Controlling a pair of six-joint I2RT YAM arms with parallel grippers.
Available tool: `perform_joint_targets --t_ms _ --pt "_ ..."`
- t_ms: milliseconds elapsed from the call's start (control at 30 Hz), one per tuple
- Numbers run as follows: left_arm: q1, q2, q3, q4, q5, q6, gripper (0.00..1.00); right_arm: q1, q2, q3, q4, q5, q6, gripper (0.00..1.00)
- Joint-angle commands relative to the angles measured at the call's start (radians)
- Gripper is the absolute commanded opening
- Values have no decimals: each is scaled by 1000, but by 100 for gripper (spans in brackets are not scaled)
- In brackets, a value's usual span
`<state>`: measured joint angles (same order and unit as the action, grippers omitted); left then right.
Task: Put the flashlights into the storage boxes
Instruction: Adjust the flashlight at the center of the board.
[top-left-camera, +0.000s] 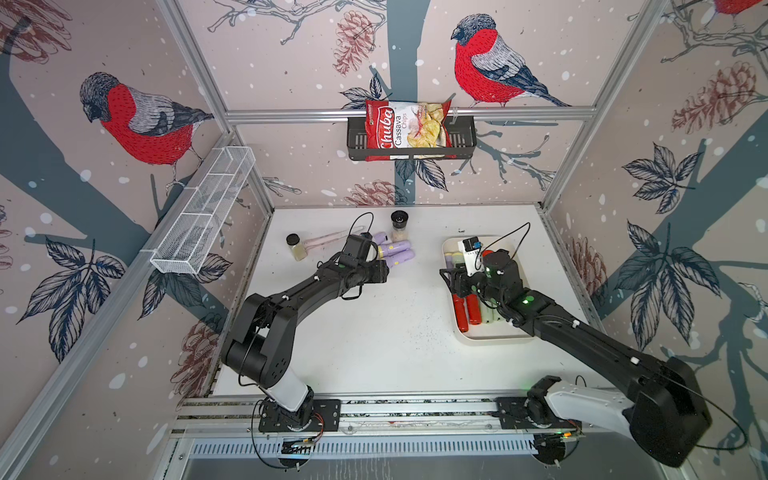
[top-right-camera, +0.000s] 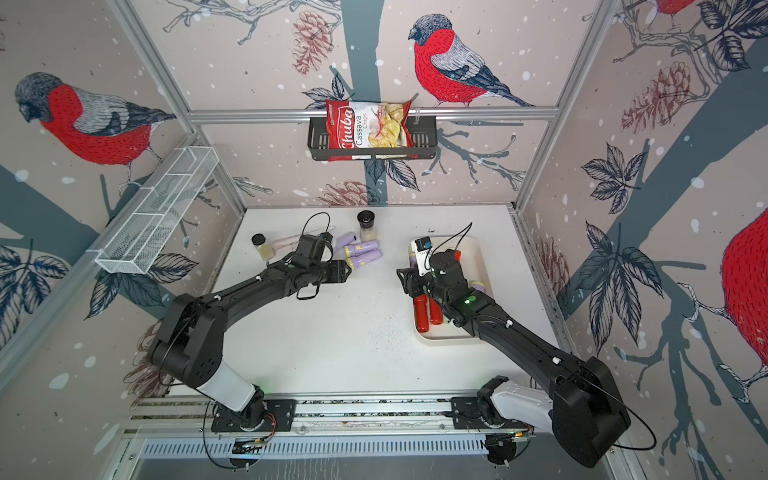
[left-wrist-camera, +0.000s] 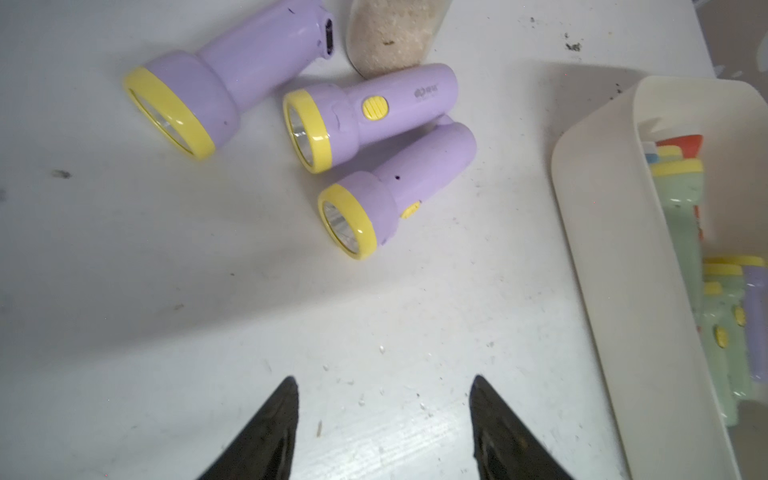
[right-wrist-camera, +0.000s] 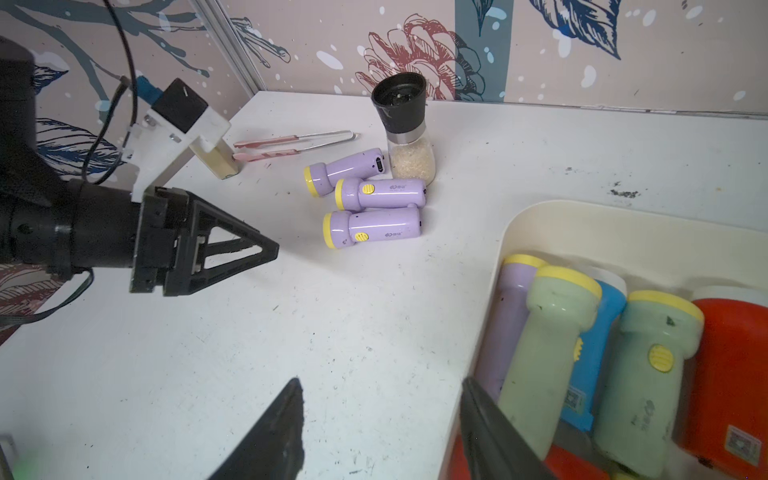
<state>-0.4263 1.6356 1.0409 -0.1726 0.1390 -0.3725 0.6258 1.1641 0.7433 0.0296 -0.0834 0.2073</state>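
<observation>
Three lilac flashlights (top-left-camera: 397, 251) (top-right-camera: 363, 253) with yellow heads lie together on the table; the left wrist view shows them (left-wrist-camera: 365, 112) ahead of my left gripper (left-wrist-camera: 384, 382). That gripper (top-left-camera: 385, 270) is open and empty, just short of the nearest one (right-wrist-camera: 374, 228). The cream storage box (top-left-camera: 490, 338) (right-wrist-camera: 582, 224) holds several flashlights: red (top-left-camera: 461, 311), pale green (right-wrist-camera: 548, 353), blue (right-wrist-camera: 594, 353), lilac (right-wrist-camera: 507, 324). My right gripper (right-wrist-camera: 380, 382) (top-left-camera: 446, 278) hangs open and empty over the box's left rim, one finger above the table and one above the box.
A grinder jar with a black lid (top-left-camera: 399, 226) stands touching the lilac flashlights. A small jar (top-left-camera: 296, 246) and pink tongs (top-left-camera: 328, 239) lie to their left. A white wire basket (top-left-camera: 203, 216) hangs on the left wall; a black shelf (top-left-camera: 357, 143) holds a chips bag.
</observation>
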Motion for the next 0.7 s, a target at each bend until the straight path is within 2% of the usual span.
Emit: perform_joint_targets --t_ms 0,167,367,533,667 --pt "9 47 53 -58 -46 61 65 5 7 -2 36 7 -15 60" --pt "9 135 164 -82 -23 99 66 11 33 9 36 -5 -53 61" --pt "6 270 335 -119 90 198 65 6 53 34 13 -12 -61 61" --pt "-12 407 523 -243 86 334 65 3 45 31 4 -4 -71 61" --pt "-22 481 625 -300 102 381 65 -2 39 31 -7 3 -78 61"
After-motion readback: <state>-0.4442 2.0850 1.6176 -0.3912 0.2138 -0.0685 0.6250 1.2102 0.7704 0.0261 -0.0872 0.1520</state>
